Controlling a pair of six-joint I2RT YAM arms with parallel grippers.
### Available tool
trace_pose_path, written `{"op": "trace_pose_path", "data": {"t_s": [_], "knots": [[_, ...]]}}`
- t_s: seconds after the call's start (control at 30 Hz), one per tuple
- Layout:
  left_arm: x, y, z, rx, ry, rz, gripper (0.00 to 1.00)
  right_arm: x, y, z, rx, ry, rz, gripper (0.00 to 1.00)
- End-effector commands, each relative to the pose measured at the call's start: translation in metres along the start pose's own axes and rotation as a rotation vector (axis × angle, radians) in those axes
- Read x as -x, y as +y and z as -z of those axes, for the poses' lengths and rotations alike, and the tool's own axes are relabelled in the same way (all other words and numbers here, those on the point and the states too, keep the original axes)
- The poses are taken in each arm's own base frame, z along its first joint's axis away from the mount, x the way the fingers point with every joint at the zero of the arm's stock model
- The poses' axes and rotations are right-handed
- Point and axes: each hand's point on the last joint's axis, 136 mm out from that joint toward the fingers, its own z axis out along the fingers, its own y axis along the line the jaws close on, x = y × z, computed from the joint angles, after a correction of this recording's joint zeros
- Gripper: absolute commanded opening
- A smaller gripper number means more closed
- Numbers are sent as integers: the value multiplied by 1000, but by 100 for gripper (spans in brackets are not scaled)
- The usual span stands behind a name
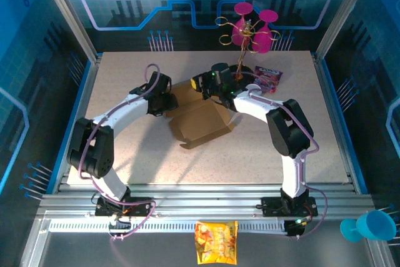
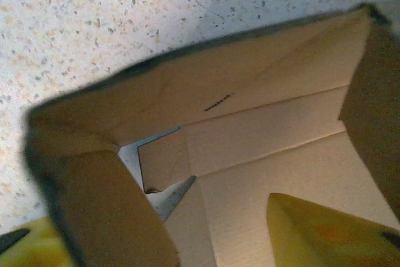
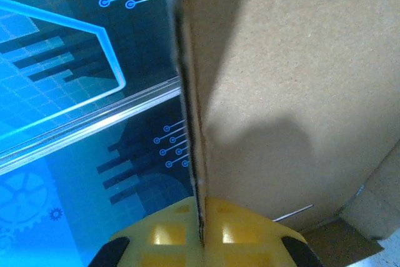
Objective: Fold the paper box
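Speckled worktop (image 1: pixel 125 161), blue circuit-print walls all round, and the paper box (image 1: pixel 200 120) sits half-formed right between my two end effectors. My right end effector (image 3: pixel 201 237) is clenched on the thin edge of one raised panel, with the cardboard running straight out from between the yellow fingers. My left end effector (image 1: pixel 162 100) is released, fingers (image 2: pixel 325 229) spread wide. It's looking into a corner of the box, with a side flap just under it and the creased floor panels beyond

Handling-wise, my guess: it's plain corrugated board, so light and stiff across the panels, but keen to hinge at the scored creases and spring back if let go. It doesn't look slippery or fragile, though a hard pinch mid-panel could dent it or start a fold where none belongs. Best spots to grab seem to be flap edges close to a crease, like the one my right end effector has, so a panel turns as one piece. Being this light, the whole box could slide on the worktop, so pinning with one end effector while the other folds looks sensible
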Motion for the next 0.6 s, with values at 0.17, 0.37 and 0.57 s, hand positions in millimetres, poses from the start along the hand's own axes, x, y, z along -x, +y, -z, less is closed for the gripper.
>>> {"op": "trace_pose_path", "data": {"t_s": [0.17,0.37,0.57], "knots": [[25,-6,102,-282,-131,48,69,5,-18,-4,19,59,54,0],[26,51,106,-239,-115,189,54,4,-10,-8,62,84,75,0],[18,93,36,-77,54,245,32,-1,-8,-7,80,109,91,0]]}}
